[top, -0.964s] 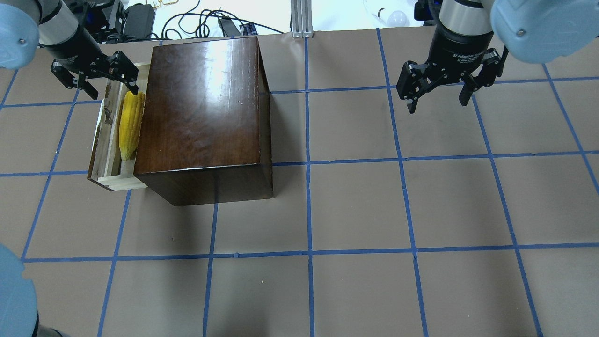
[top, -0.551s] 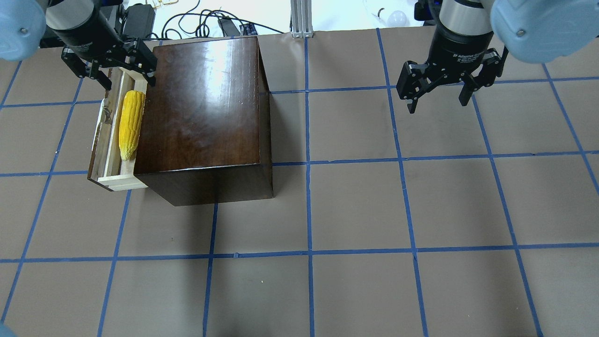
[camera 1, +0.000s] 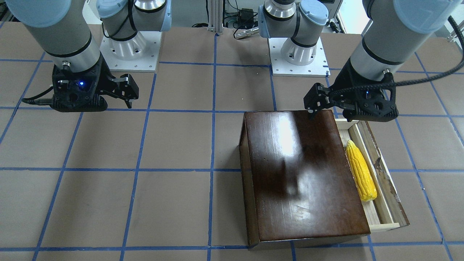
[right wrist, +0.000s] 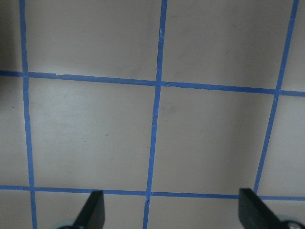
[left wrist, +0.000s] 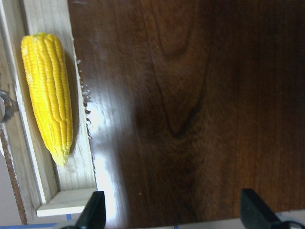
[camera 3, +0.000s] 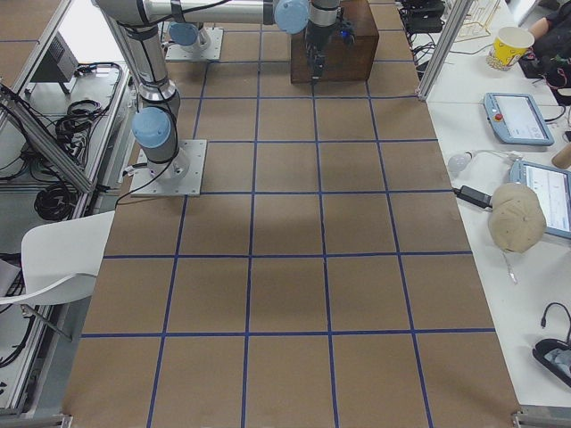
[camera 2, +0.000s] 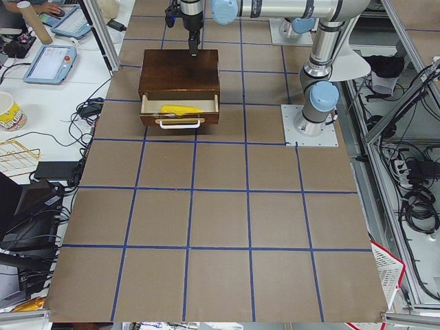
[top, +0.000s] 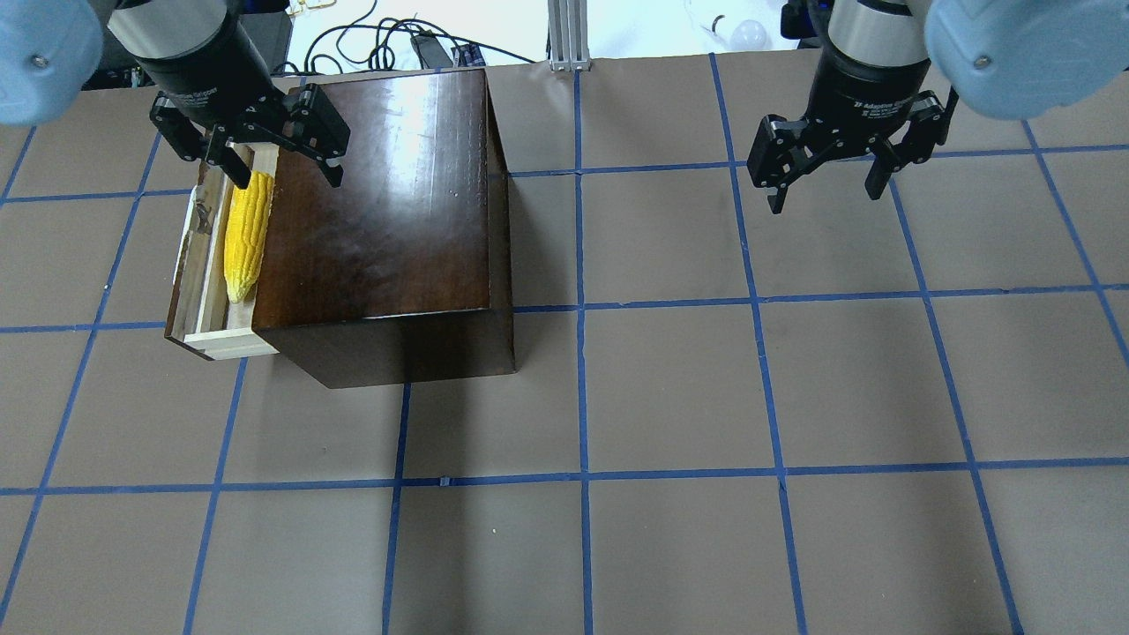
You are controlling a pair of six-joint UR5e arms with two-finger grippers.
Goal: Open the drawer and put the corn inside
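The yellow corn (top: 245,236) lies lengthwise in the open drawer (top: 201,300), which sticks out of the left side of the dark-brown cabinet (top: 379,203). The corn also shows in the front view (camera 1: 360,170) and the left wrist view (left wrist: 47,95). My left gripper (top: 287,176) is open and empty. It hovers over the cabinet's far left top edge, one finger above the corn's far end. My right gripper (top: 825,196) is open and empty, hovering over bare table at the far right.
Cables and a power brick (top: 265,35) lie beyond the table's far edge, beside an aluminium post (top: 564,35) and a light bulb (top: 750,35). The arm bases (camera 1: 297,47) stand on the robot's side of the table. Blue tape lines grid the brown table.
My left gripper has moved right, from beside the drawer's far end to above the cabinet's left edge. The corn stays in the drawer. The right arm has not moved.
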